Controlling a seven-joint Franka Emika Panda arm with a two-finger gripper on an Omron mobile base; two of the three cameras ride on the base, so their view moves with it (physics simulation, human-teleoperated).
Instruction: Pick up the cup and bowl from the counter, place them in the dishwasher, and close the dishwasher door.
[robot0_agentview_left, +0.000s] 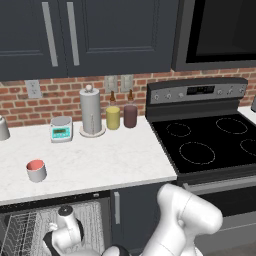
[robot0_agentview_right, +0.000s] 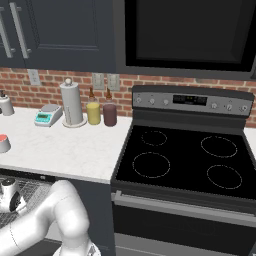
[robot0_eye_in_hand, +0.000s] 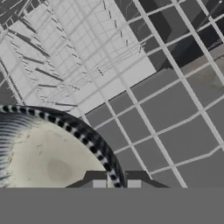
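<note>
Bowl (robot0_eye_in_hand: 48, 162) rim is pinched by the nearly closed tool (robot0_eye_in_hand: 116, 183) over the rack (robot0_eye_in_hand: 144, 109); cup (robot0_agentview_left: 36, 170) is seen near the counter (robot0_agentview_left: 100, 165) edge.

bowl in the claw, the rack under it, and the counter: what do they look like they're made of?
Bowl: looks like ceramic, with a dark-and-white pattern on the rim and a dull speckled inside.
Rack: thin pale-grey wire grid, probably coated steel.
Counter: white, faintly marbled slab with a thick pale edge, likely stone or an imitation; matte.
</note>
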